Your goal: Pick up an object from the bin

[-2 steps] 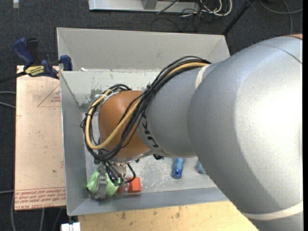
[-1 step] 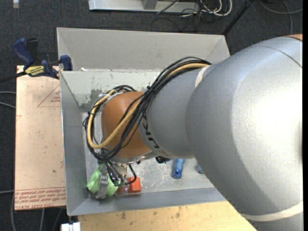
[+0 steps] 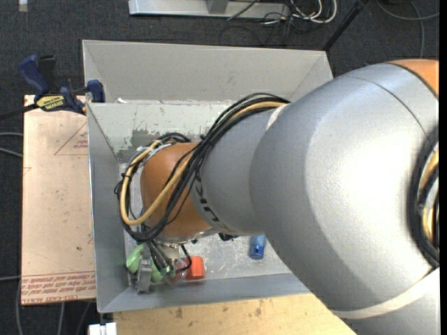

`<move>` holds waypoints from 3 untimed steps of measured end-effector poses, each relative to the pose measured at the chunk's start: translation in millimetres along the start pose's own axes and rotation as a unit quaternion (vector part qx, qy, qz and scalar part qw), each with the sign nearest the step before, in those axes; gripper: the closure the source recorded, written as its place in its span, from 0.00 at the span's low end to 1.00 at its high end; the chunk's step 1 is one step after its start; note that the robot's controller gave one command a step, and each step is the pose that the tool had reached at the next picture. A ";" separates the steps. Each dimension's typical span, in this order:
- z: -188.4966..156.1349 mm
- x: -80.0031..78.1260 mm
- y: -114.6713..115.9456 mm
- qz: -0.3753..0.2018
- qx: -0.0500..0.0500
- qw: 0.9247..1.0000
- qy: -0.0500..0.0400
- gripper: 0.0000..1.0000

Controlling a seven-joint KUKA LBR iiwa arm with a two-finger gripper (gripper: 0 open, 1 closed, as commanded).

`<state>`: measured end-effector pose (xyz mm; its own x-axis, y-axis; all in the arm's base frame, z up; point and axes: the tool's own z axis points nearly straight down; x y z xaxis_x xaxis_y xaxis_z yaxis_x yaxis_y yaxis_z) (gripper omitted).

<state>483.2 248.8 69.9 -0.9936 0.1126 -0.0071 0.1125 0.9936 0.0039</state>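
Observation:
My gripper (image 3: 155, 260) reaches down into the bin's front left corner, mostly hidden under the arm's wrist. Right at it lie small green pieces (image 3: 133, 260) and a grey piece (image 3: 144, 278), against the front wall. An orange-red block (image 3: 195, 268) sits just to the gripper's right on the bin floor. Further right lies a small blue object (image 3: 257, 247), partly hidden by the arm. I cannot make out whether anything is held.
The arm with its orange wrist cover and looped cables spans the bin from the right and hides most of the floor. The bin's left wall and front wall stand close to the gripper.

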 end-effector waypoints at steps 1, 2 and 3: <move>-0.7 -1.8 0.1 0.001 -0.001 1.000 -0.002 0.00; -0.2 -0.6 0.6 0.001 -0.001 1.000 -0.001 1.00; -102.9 -3.1 2.0 0.000 -0.001 1.000 0.000 1.00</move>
